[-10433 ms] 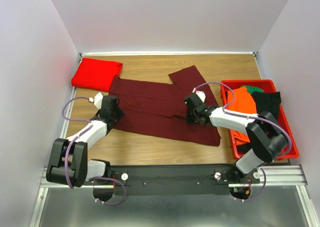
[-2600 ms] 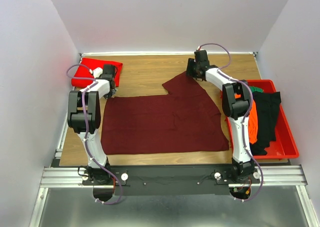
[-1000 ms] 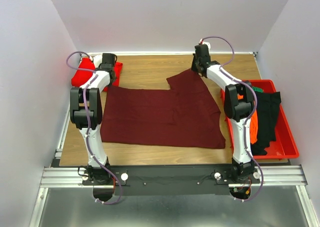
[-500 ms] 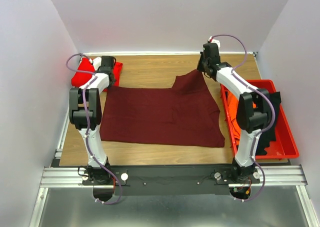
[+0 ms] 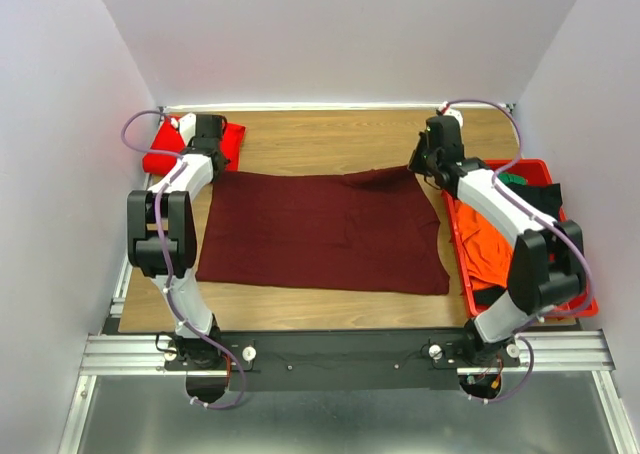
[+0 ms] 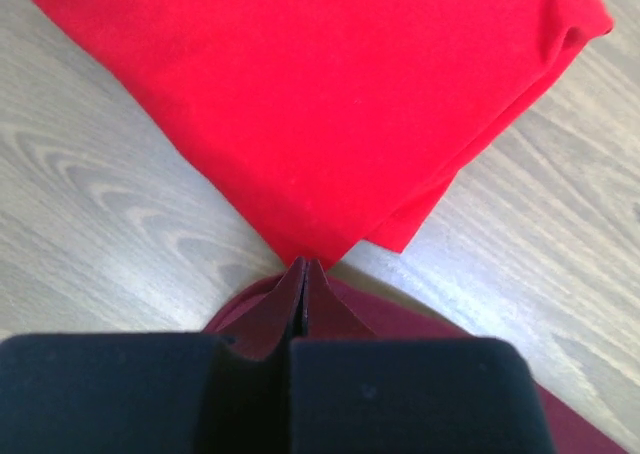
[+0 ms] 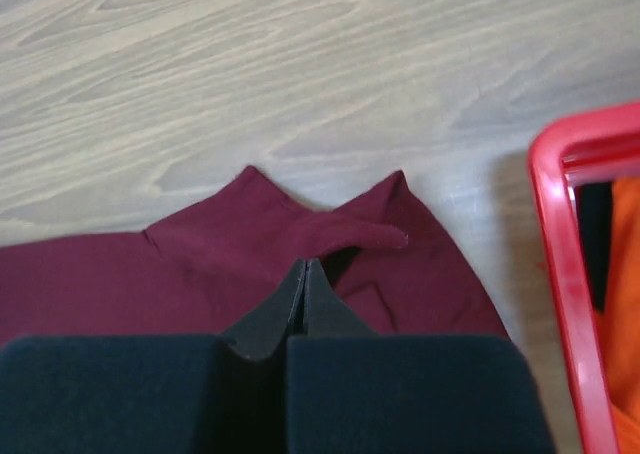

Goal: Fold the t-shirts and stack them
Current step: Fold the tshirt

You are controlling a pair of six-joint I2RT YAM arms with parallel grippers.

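top view: my left claw (image 5: 216, 164) is clenched on the far left corner of the maroon t-shirt (image 5: 320, 229), and my right claw (image 5: 417, 164) is clenched on its far right corner. the shirt lies spread flat across the middle of the table (image 5: 320, 134). the red t-shirt (image 5: 162, 157) sits folded in the table's far left corner, just beside my left claw. a red bin (image 5: 585, 294) at the right edge holds orange cloth (image 5: 485, 239) and black cloth (image 5: 545, 194).

left wrist: my left claw (image 6: 303, 284) is pinched tight with maroon t-shirt (image 6: 400, 319) cloth at its tips, right against the near corner of the folded red t-shirt (image 6: 310, 104) on the table (image 6: 100, 204).

right wrist: my right claw (image 7: 304, 274) grips a puckered fold of the maroon t-shirt (image 7: 100, 274). bare table (image 7: 250, 74) lies beyond, and the red bin (image 7: 560, 264) rim with orange cloth (image 7: 625, 304) stands to the right.
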